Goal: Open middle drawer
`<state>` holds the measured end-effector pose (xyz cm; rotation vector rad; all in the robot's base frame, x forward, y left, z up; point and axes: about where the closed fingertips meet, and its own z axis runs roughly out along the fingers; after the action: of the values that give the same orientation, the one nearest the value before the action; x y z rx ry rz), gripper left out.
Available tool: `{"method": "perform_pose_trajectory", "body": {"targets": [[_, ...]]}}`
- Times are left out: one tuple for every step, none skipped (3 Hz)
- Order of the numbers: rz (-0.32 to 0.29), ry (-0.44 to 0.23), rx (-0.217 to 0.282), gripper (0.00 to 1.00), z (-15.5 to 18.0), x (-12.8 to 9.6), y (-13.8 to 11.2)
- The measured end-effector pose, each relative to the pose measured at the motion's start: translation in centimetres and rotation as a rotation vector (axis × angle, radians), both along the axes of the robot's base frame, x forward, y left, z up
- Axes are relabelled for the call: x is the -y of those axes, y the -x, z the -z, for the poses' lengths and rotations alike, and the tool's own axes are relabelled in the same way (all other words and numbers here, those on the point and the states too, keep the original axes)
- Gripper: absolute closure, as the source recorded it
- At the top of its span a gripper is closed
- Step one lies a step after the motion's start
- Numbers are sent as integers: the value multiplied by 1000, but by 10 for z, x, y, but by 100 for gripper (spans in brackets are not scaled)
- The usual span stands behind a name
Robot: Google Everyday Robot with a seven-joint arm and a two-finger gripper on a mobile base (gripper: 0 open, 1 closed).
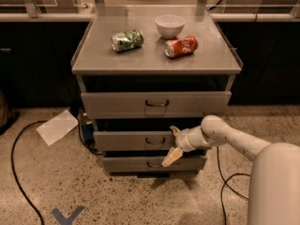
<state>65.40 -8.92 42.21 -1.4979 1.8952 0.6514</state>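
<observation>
The middle drawer (126,141) is a grey metal front with a small dark wire handle (155,140) at its centre. It sits between a taller top drawer (117,105) and a shorter bottom drawer (131,164). My gripper (172,143) is at the middle drawer's front, just right of the handle. It is open, with one fingertip (174,129) at the front's top edge and the other fingertip (170,158) below its bottom edge. It holds nothing.
On the cabinet top (93,55) lie a green can (127,40) and a red can (181,46), with a white bowl (169,26) behind them. A sheet of paper (57,126) and black cables (18,172) lie on the floor at the left. Dark counters stand behind.
</observation>
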Motion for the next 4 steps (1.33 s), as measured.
{"method": "perform_pose_trajectory", "body": {"targets": [[0, 0, 0, 0, -4, 0, 0], [16, -20, -44, 0, -2, 3, 8], [16, -20, -44, 0, -8, 3, 8], [23, -42, -88, 0, -14, 2, 21]]}}
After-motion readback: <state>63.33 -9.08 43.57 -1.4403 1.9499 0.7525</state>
